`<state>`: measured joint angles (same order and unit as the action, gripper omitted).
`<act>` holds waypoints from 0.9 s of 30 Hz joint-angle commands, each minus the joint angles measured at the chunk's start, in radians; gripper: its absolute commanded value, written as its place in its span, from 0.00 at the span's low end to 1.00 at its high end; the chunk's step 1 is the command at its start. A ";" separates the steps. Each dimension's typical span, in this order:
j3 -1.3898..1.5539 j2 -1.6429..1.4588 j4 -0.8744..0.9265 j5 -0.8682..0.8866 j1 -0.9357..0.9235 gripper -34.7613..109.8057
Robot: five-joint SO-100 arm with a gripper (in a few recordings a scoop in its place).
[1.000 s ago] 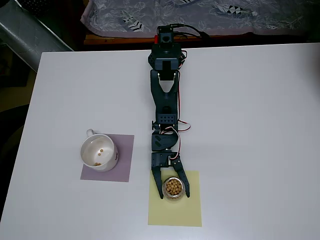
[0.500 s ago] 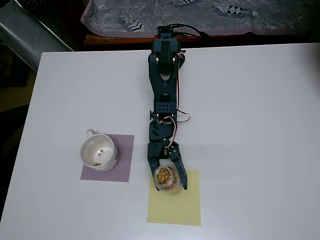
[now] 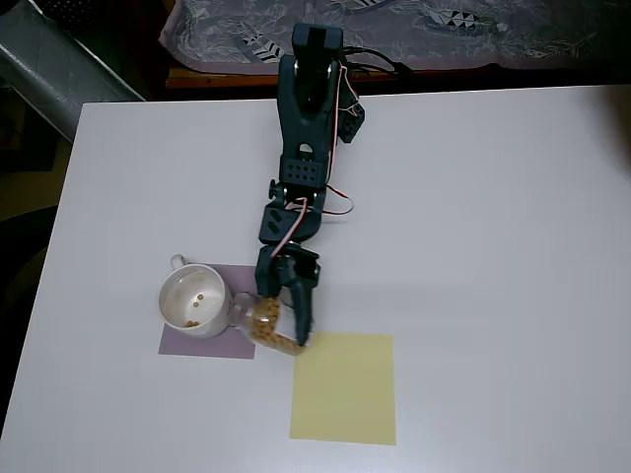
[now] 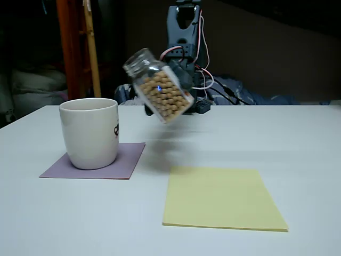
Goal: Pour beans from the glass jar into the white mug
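Spanning a dim room, white table (image 3: 493,246) with one purple mat (image 3: 248,281) and one yellow mat (image 4: 218,197). Clamped in gripper (image 3: 286,313): one glass jar (image 4: 159,92), airborne, tilted mouth-first toward one white mug (image 4: 90,132) on purple mat. Beans (image 4: 164,96) inside jar; a few in mug.

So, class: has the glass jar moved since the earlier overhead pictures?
Yes. The glass jar left the yellow sheet, moved left toward the white mug, and now tilts.

Bright, even light on the white table (image 3: 493,246) overhead (fixed view dimmer, dark backdrop, soft shadows).
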<state>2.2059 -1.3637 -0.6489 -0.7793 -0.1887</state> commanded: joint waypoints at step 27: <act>0.071 -0.137 0.086 0.462 -0.066 0.24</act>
<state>2.2764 -1.4343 -0.5676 -0.3528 -0.2608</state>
